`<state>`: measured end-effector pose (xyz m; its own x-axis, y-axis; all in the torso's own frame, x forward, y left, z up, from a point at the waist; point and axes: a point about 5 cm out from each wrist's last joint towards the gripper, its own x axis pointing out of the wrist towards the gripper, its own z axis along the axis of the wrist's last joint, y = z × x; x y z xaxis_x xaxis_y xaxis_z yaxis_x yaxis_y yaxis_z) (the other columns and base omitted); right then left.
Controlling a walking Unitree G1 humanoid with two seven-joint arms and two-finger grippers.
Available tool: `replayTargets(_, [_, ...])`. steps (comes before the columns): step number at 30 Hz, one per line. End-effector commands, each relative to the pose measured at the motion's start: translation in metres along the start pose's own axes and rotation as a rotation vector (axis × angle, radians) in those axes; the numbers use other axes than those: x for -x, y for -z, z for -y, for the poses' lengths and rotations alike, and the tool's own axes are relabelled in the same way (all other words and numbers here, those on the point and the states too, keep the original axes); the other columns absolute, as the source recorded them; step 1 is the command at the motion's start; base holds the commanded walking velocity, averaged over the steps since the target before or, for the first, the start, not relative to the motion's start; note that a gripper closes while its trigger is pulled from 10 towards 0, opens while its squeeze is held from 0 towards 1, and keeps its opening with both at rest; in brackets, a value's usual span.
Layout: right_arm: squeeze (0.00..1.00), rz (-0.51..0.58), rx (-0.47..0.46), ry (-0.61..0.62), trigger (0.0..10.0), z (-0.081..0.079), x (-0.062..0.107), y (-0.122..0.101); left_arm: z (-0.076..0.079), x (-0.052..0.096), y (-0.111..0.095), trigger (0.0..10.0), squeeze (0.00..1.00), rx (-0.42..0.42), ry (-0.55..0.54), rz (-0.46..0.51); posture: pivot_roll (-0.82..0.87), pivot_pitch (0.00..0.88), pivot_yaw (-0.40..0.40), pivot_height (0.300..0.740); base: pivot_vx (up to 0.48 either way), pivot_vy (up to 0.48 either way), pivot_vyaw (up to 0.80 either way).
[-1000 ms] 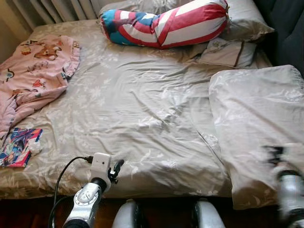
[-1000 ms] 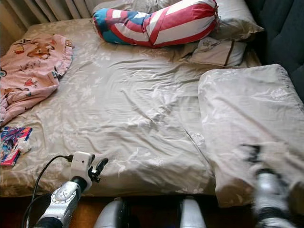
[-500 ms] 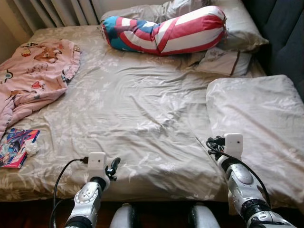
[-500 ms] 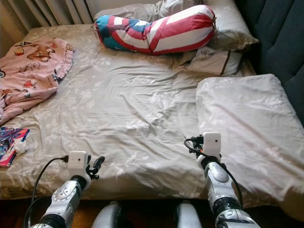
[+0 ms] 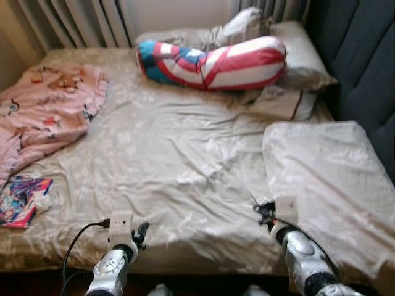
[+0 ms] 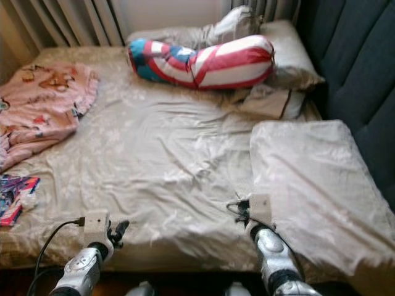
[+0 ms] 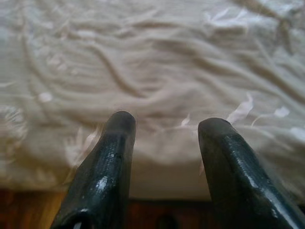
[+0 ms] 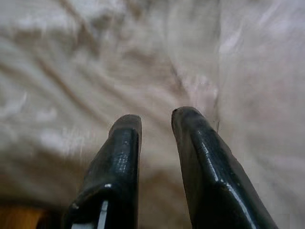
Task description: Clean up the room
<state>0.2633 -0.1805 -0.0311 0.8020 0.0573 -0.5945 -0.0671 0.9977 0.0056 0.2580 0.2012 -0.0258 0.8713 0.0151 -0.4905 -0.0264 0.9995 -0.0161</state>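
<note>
A bed with a crumpled beige floral sheet (image 5: pixel 173 154) lies before me. On its left side sprawls a pink printed garment (image 5: pixel 43 111), and a colourful book (image 5: pixel 21 200) lies near the front left edge. A red, white and blue striped bolster (image 5: pixel 210 61) rests at the head. My left gripper (image 5: pixel 141 234) hovers at the bed's front edge, open (image 7: pixel 164 123), nothing between its fingers. My right gripper (image 5: pixel 264 213) is over the sheet beside a large beige pillow (image 5: pixel 327 172), its fingers slightly apart (image 8: pixel 156 117) and holding nothing.
A small flat pillow (image 5: pixel 284 103) and more beige pillows (image 5: pixel 296 55) sit at the head on the right. A dark padded headboard (image 5: pixel 364 61) runs along the right side. Curtains (image 5: pixel 74 24) hang behind the bed. Wooden floor (image 7: pixel 28 210) shows below the mattress edge.
The view has tilted up, so the bed sits lower in the picture. My right arm has swung in from the far right to the pillow's near corner. The left arm has barely moved.
</note>
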Motion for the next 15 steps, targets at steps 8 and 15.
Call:
replayTargets(8, [0.0, -0.178, -0.009, 0.018, 10.0, -0.007, 0.013, 0.049, -0.01, 0.013, 0.041, 10.0, 0.0, 0.019, -0.078, -0.26, -0.08, 0.0, 0.017, 0.74, 0.0, 0.0, 0.0])
replayTargets(15, [0.0, -0.22, -0.025, 0.055, 10.0, -0.004, 0.019, 0.061, -0.008, 0.028, 0.069, 10.0, 0.0, -0.043, -0.069, -0.388, -0.07, 0.0, 0.007, 0.74, 0.0, 0.0, 0.0])
